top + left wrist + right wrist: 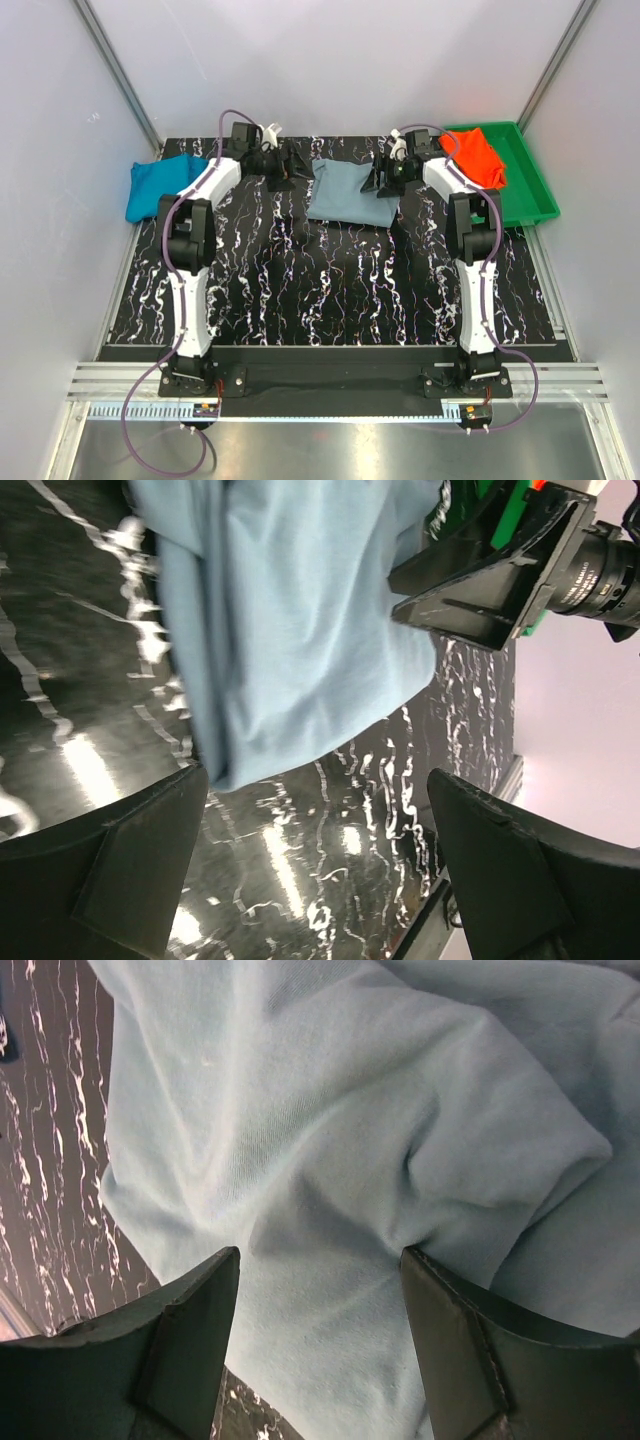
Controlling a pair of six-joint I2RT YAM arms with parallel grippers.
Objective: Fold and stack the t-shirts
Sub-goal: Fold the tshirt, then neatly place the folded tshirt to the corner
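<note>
Grey-blue t-shirt (345, 192) lies loosely bunched mid-way across the bench (330, 290), between left end effector (290, 168), gaping wide, and right end effector (382, 178), also parted, neither holding cloth. Teal t-shirt (160, 185) and orange-red t-shirt (475, 157) lie crumpled apart; I judge nothing stacked yet.

Green tray (532, 188) sits far right on the black marbled table (330, 290)

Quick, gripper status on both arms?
Left gripper: open, holding nothing, at the grey-blue t-shirt edge.
Right gripper: open, holding nothing, over the same shirt.
</note>
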